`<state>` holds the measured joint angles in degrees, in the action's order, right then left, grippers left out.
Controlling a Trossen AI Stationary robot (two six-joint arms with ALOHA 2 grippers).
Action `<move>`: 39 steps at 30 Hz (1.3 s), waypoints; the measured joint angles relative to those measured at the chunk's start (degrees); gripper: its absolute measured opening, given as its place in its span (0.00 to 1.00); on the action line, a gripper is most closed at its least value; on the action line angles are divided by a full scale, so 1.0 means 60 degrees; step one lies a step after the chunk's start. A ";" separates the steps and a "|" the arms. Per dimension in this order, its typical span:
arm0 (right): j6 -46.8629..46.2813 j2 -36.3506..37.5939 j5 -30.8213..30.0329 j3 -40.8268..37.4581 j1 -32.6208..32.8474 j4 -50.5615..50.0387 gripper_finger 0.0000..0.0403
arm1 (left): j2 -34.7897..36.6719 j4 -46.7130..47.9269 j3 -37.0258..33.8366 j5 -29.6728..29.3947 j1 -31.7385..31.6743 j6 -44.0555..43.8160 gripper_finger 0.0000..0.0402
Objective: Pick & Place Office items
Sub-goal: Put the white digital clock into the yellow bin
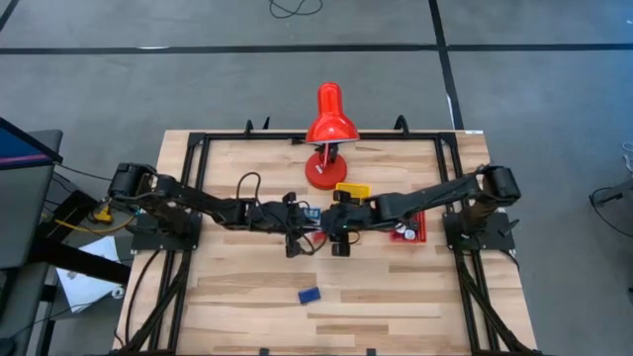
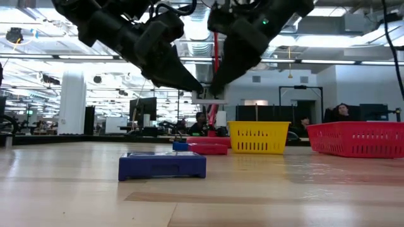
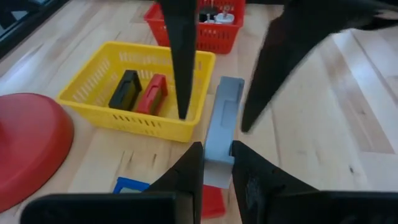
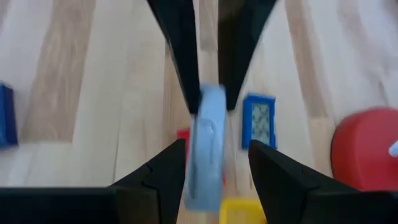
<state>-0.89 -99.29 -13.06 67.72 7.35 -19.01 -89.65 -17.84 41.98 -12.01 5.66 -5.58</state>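
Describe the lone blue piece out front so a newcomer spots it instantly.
Start at the big red desk lamp at the far edge of the wooden table. Come straight toward the near edge, past both grippers meeting mid-table. The flat dark blue rectangular block lies there alone on bare wood, the only piece on the near side of the arms.

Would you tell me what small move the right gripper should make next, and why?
Probably close the right gripper on the pale blue piece: the left gripper holds it clamped in the air, and the right fingers straddle its other end, not yet gripping.
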 joint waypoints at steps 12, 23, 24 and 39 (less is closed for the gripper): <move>-0.0168 -0.0300 0.0621 0.0401 -0.0006 -0.0674 0.16 | 0.0004 -0.0126 -0.0007 0.0018 0.0141 0.0117 0.17; -0.0154 0.0202 0.1455 0.0063 -0.0282 -0.1745 0.12 | 0.0007 -0.0232 -0.0316 -0.0007 0.0025 0.0350 0.39; -0.0233 0.0412 0.1448 -0.0134 -0.0371 -0.1716 0.12 | 0.0007 -0.0374 -0.0428 -0.0007 0.0001 0.0352 0.42; -0.0596 0.1787 0.1219 -0.3405 -0.2114 0.0878 0.12 | 0.0007 -0.2054 -0.1217 0.0001 -0.0330 0.0385 0.61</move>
<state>-4.46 -88.56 -5.75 47.29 -5.33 -13.75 -89.60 -30.16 34.68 -12.01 3.68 -3.27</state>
